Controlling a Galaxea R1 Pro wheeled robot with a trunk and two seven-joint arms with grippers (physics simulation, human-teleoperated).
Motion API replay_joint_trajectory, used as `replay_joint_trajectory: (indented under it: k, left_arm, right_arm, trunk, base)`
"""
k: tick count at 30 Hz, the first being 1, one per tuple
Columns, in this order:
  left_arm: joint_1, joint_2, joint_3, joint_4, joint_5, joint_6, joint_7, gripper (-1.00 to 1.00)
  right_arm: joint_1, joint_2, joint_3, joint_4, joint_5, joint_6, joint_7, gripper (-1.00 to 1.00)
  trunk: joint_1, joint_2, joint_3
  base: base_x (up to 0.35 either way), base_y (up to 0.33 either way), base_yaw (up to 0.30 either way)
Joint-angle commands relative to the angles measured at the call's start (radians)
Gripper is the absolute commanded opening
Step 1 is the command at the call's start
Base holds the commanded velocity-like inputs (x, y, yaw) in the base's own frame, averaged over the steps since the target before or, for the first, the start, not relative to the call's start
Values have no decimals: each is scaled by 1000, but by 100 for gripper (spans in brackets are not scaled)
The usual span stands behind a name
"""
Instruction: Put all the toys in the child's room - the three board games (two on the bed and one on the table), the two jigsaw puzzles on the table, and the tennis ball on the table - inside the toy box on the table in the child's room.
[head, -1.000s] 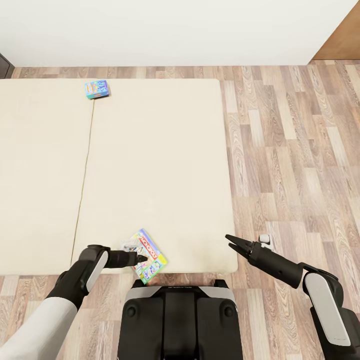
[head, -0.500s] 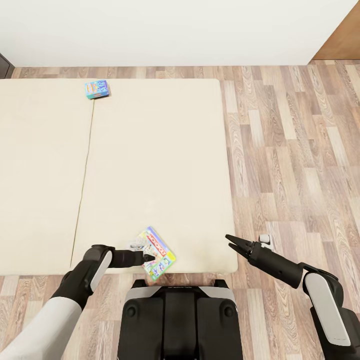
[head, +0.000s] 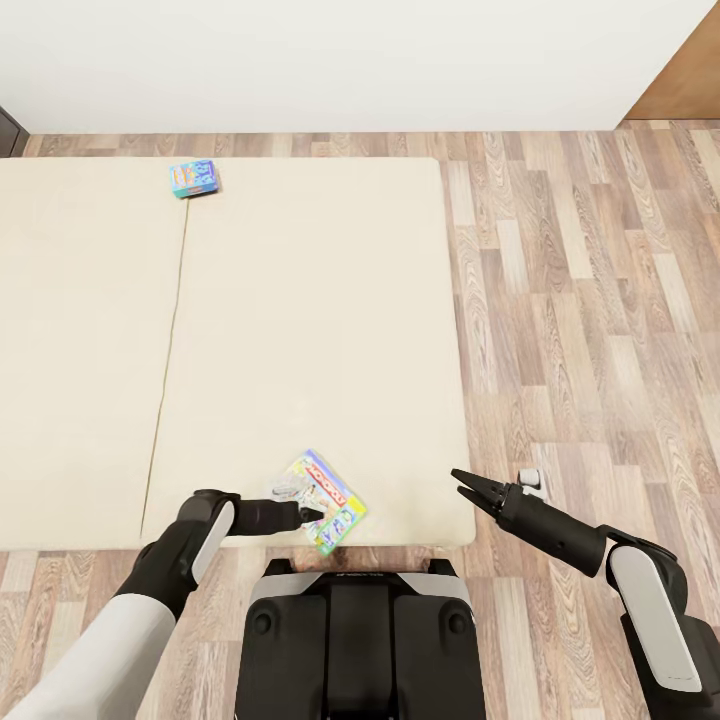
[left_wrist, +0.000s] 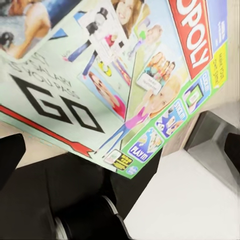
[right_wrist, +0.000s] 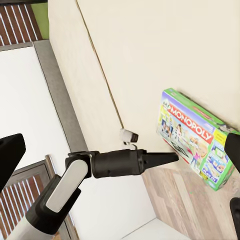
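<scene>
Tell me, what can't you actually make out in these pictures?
- Left pincer: head view doesn't settle whether it grips the Monopoly box.
- Light-blue game box: too small in the head view to read.
- Right arm's wrist camera: partly hidden behind the right pincer.

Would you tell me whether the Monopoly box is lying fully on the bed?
No: the Monopoly box overhangs the bed edge, its corner above floor.
</scene>
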Motion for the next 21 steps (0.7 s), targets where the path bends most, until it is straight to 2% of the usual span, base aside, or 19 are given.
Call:
replay_joint_trajectory:
  k: [1,21]
  left_arm:
    - [0,1,-2,-1,8,6,-1,100]
    - [0,1,-4,-1,7,4,-18,100]
  right_arm:
    - [-1,0,-1,0,7,4,8,100]
    - [-1,2,-2,0,8,4,6,100]
  trunk:
    - [1,-1,-1]
    - [1,-1,-1]
  base:
    - [0,0,0]
    - [0,0,0]
